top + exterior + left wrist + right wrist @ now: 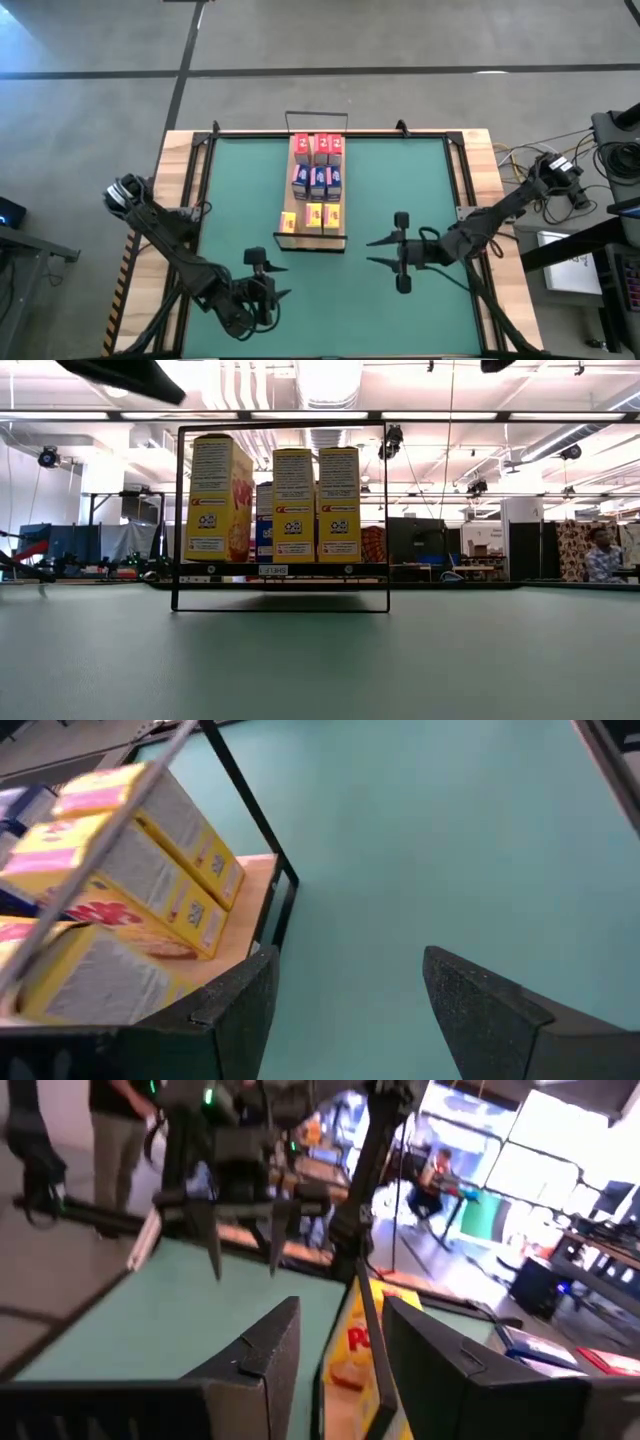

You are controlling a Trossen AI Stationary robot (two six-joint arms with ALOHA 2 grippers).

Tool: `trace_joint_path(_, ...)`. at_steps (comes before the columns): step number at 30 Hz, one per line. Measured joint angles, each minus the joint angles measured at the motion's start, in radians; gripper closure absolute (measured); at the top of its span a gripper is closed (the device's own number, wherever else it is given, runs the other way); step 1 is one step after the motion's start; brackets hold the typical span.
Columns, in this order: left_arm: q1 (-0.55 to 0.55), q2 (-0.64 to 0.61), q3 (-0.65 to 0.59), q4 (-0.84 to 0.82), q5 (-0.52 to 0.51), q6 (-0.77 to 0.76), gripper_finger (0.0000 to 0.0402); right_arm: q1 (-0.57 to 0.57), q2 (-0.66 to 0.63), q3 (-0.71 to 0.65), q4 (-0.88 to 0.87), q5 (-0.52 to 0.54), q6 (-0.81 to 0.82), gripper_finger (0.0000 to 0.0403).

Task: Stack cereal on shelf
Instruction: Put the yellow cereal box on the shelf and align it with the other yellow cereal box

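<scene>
The shelf [312,239] is a light-wood board with a thin black wire frame [178,510], standing mid-table on the green mat. Nine cereal boxes stand upright on it in three rows: red [318,149] at the far end, blue [318,181] in the middle, yellow [314,216] at the near end. The yellow row also shows in the low view [293,505] and the left wrist view [150,870]. My left gripper [268,277] is open and empty, near and left of the shelf's near end. My right gripper [380,251] is open and empty, right of that end, pointing left.
The green mat [400,180] lies within a wooden table border with black rails [195,170] along its left and right sides. Cables and equipment [570,185] sit beyond the right edge. A person [600,555] shows in the room behind.
</scene>
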Motion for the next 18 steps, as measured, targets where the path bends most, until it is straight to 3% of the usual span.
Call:
trace_joint_path(6, 0.01, 0.04, -0.001, 0.027, 0.005, 0.045, 0.0169, -0.066, 0.038, -0.064, 0.184, -0.11, 0.046, 0.0298)
trace_joint_path(11, 0.022, 0.054, -0.001, 0.053, 0.005, 0.08, 0.0182, -0.161, 0.04, -0.08, 0.186, -0.219, 0.116, 0.0334)
trace_joint_path(18, 0.024, 0.049, -0.021, 0.051, 0.014, 0.068, 0.0289, -0.296, 0.04, -0.085, 0.185, -0.347, 0.126, 0.037)
